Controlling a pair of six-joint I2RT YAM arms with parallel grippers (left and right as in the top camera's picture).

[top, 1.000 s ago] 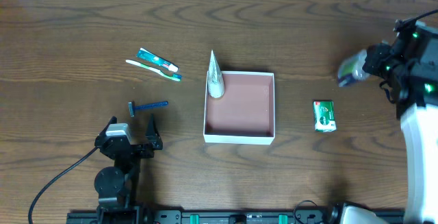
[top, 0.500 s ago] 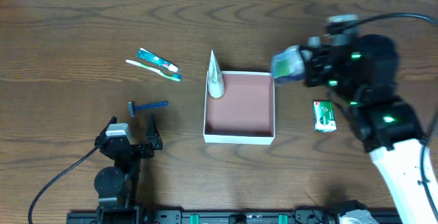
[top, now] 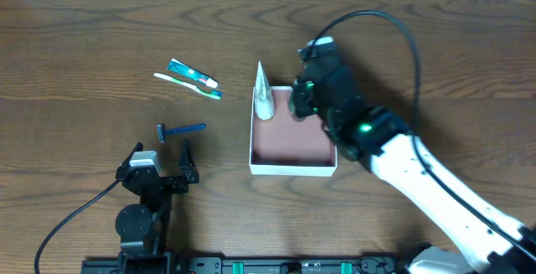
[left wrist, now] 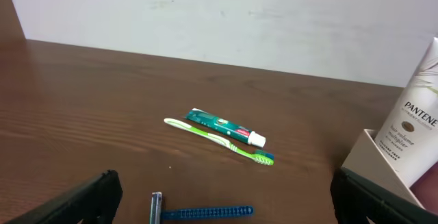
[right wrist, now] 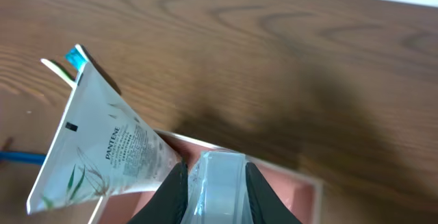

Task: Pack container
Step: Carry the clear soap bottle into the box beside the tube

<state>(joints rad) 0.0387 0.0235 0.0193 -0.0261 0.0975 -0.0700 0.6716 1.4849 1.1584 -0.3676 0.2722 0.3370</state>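
Resting near the middle of the wooden table (top: 84,31), the container (top: 285,144) is seen from overhead as a square open box with white walls and a pinkish floor. A white Pantene tube (top: 263,92) is propped at its far left corner, with its lower end inside the box and its flat end leaning out over the wall.

The right gripper (top: 295,103) is held above the far part of the container, just beside the tube. In the right wrist view its jaws are clamped on a pale translucent item (right wrist: 217,172), which is held over the container's far wall. Whether the item touches the tube cannot be told.

The left gripper (top: 161,158) is placed at the near left of the table, well apart from the container, with its jaws spread wide. A blue razor (top: 181,129) is seen just beyond it. Farther off, a toothbrush (top: 188,84) is laid beside a toothpaste tube (top: 193,73), the two close together and nearly parallel.
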